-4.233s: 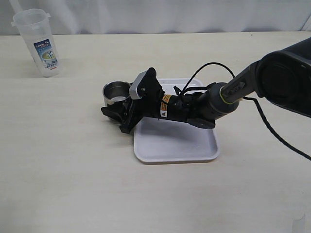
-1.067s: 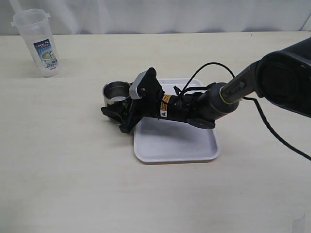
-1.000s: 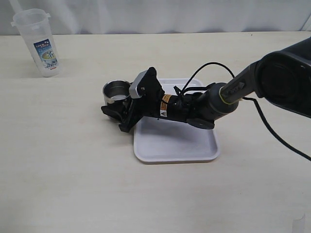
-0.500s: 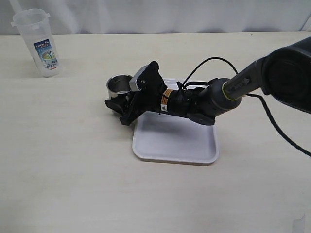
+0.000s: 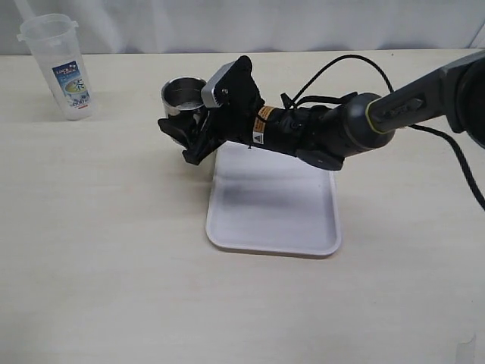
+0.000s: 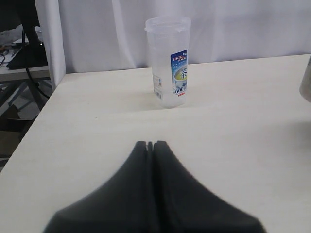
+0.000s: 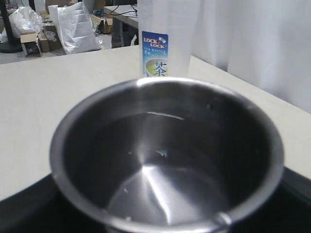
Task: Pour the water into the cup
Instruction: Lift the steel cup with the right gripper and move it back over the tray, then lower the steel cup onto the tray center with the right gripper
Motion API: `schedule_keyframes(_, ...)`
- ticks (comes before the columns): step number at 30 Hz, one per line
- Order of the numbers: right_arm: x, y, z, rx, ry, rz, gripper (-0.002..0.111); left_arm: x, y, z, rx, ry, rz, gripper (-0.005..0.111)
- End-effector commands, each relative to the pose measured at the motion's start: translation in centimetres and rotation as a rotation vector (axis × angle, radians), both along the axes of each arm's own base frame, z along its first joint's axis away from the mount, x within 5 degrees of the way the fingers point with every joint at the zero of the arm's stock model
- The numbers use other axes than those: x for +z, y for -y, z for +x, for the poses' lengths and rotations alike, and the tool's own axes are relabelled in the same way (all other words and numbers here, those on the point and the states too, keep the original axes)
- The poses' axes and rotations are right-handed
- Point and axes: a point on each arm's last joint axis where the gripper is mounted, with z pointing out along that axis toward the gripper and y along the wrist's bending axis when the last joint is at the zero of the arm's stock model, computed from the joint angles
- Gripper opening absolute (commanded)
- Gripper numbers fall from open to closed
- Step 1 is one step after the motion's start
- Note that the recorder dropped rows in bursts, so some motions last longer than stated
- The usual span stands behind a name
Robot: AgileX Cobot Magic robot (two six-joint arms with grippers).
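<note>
The steel cup [image 5: 182,95] is held in my right gripper [image 5: 182,133], which is shut on its lower wall and keeps it upright above the table, beyond the tray's far left corner. In the right wrist view the cup [image 7: 165,160] fills the picture, its inside dark and shiny, with the black fingers [image 7: 22,208] at its sides. The tall translucent plastic container [image 5: 57,67] with a blue-green label stands at the far left; it also shows behind the cup [image 7: 167,39]. My left gripper [image 6: 153,143] is shut and empty, facing the container [image 6: 169,60].
A white tray [image 5: 273,220] lies on the pale wooden table under the right arm. The right arm's black cable [image 5: 341,64] loops above the forearm. A white curtain runs along the table's far edge.
My right gripper has lifted the cup off the table and carried it a little toward the far side. The container has stayed where it was, and the tray has turned slightly.
</note>
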Motion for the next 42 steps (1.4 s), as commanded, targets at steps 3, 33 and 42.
schedule_keyframes(3, 1.1, 2.8, 0.5, -0.057, 0.007, 0.033, 0.004, 0.0, 0.0, 0.0, -0.004, 0.005, 0.000, 0.000)
schedule_keyframes(33, -2.2, 11.6, -1.4, -0.123, 0.021, -0.040, 0.004, 0.0, 0.0, 0.0, -0.004, 0.007, 0.000, 0.000)
schedule_keyframes(42, -4.4, 11.6, -1.6, -0.114, -0.019, -0.063, 0.004, 0.0, 0.0, 0.0, -0.004, 0.007, 0.000, 0.000)
